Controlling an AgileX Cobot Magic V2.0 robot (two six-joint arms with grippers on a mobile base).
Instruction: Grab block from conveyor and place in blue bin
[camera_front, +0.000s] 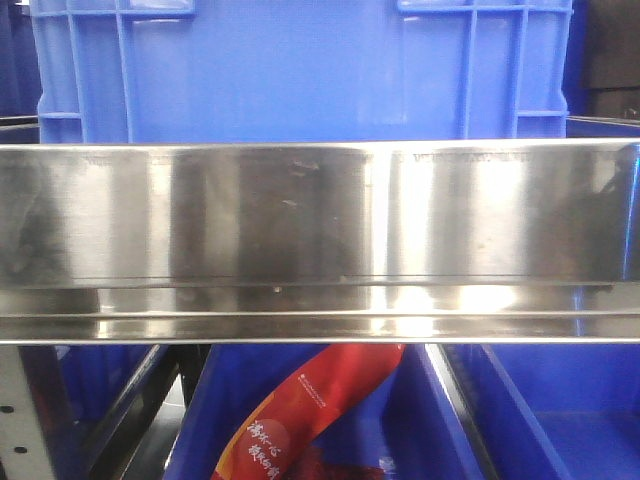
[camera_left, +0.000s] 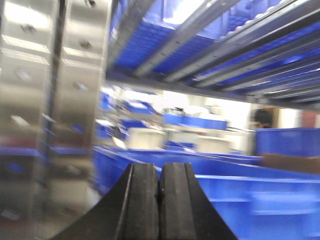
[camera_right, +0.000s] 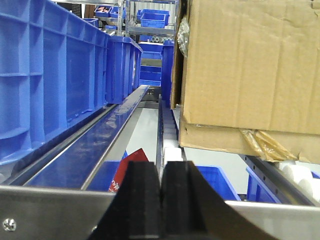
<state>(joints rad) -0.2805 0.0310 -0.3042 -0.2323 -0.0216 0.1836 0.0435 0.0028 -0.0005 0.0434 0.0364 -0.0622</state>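
No block shows in any view. My left gripper (camera_left: 159, 166) is shut, its black fingers pressed together with nothing between them; the view past it is blurred, with a blue bin (camera_left: 250, 195) below and ahead. My right gripper (camera_right: 162, 164) is also shut and empty, sitting just behind a steel rail (camera_right: 50, 210). Past it steel rails run away from me. In the front view a large blue bin (camera_front: 300, 70) stands behind a wide steel beam (camera_front: 320, 230).
A big cardboard box (camera_right: 250, 65) rests on the rails at the right. Tall blue crates (camera_right: 50, 75) line the left side. A red packet (camera_front: 310, 410) lies in a lower blue bin (camera_front: 560, 410) under the beam. A perforated steel upright (camera_left: 45, 100) stands at the left gripper's left.
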